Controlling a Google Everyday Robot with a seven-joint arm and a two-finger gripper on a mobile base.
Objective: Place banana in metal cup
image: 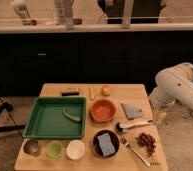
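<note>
The one camera looked down from a raised spot on the near side of the wooden table [135, 92]. It faced across the table toward a dark cabinet front [90, 55] and a countertop [90, 26] along the top of the frame. It stood at middling range, and the tabletop filled the lower half. The arm [177, 87] entered from the right edge, with the gripper [160, 118] right of centre, just beside the table's right edge.

Wood table [136, 93], dull metal cup [31, 147]; hand [160, 118] beside table's right edge.
</note>
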